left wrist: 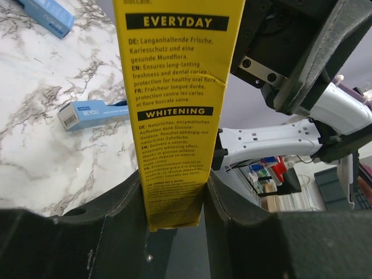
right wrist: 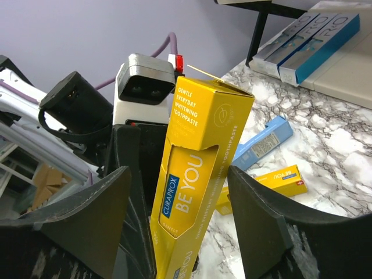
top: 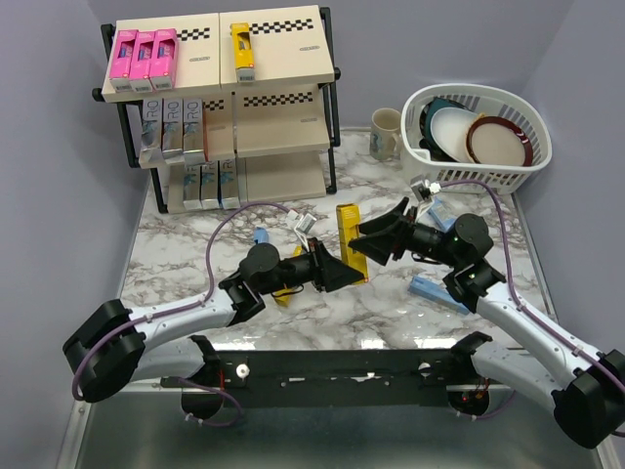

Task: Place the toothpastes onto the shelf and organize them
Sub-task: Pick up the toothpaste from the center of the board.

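A yellow toothpaste carton stands upright over the table's middle, its lower end clamped in my left gripper. My right gripper straddles the same carton higher up, with its jaws apart and a gap on each side. The shelf at the back left carries three pink cartons and a yellow one on top, silver ones in the middle, and more silver ones below. Loose on the marble lie a light blue carton and a yellow carton.
A white basket with dishes stands at the back right, a mug just left of it. Another blue carton lies behind my right arm. Both arms meet over the table's middle.
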Available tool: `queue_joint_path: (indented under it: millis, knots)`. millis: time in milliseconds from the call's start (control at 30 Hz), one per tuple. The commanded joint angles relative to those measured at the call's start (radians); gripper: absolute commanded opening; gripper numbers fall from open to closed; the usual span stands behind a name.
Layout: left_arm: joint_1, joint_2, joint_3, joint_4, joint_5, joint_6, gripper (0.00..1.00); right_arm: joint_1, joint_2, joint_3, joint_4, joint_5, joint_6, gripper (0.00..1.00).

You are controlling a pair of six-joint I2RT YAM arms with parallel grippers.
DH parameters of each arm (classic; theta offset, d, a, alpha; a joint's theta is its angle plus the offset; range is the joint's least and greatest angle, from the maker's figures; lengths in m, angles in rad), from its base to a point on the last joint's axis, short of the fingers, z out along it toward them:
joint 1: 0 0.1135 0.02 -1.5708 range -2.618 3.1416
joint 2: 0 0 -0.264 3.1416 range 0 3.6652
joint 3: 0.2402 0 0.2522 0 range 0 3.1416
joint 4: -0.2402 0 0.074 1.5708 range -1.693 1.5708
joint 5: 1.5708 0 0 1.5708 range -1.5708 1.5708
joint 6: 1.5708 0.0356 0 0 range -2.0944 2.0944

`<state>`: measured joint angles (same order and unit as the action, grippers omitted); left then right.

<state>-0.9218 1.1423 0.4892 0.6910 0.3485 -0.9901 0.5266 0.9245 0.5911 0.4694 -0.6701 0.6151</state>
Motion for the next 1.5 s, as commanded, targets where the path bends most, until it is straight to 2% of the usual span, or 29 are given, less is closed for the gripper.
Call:
queue_joint_path:
  millis: [0, 200, 433, 733, 933, 1133, 1267, 1333, 1467]
  knots:
    - [0.008, 0.022, 0.015, 0.091, 0.076, -0.022, 0.45, -0.017, 0.011, -0.011, 0.041, -0.08, 0.018, 0.75]
    - [0.008, 0.008, 0.023, 0.068, 0.086, 0.013, 0.45, -0.027, 0.027, -0.017, 0.011, -0.074, 0.024, 0.82]
    - [0.008, -0.003, 0.043, 0.024, 0.101, 0.057, 0.44, -0.028, 0.031, -0.011, -0.028, -0.075, 0.02, 0.82]
    - [0.008, 0.027, 0.074, 0.024, 0.162, 0.068, 0.44, -0.028, 0.063, -0.007, 0.011, -0.147, 0.055, 0.72]
    - [0.008, 0.046, 0.084, -0.008, 0.167, 0.087, 0.45, -0.028, 0.042, -0.002, -0.001, -0.134, 0.054, 0.59]
    - [0.008, 0.037, 0.101, -0.115, 0.124, 0.146, 0.55, -0.028, 0.002, 0.003, -0.07, -0.085, 0.041, 0.49]
    - [0.008, 0.002, 0.117, -0.198, 0.072, 0.214, 0.68, -0.03, -0.012, 0.003, -0.103, -0.048, 0.049, 0.43]
    - [0.008, -0.018, 0.129, -0.27, 0.017, 0.244, 0.7, -0.028, -0.019, 0.004, -0.118, -0.028, 0.058, 0.41]
    - [-0.005, -0.082, 0.132, -0.373, -0.106, 0.329, 0.84, -0.03, -0.036, 0.007, -0.172, 0.059, 0.086, 0.36]
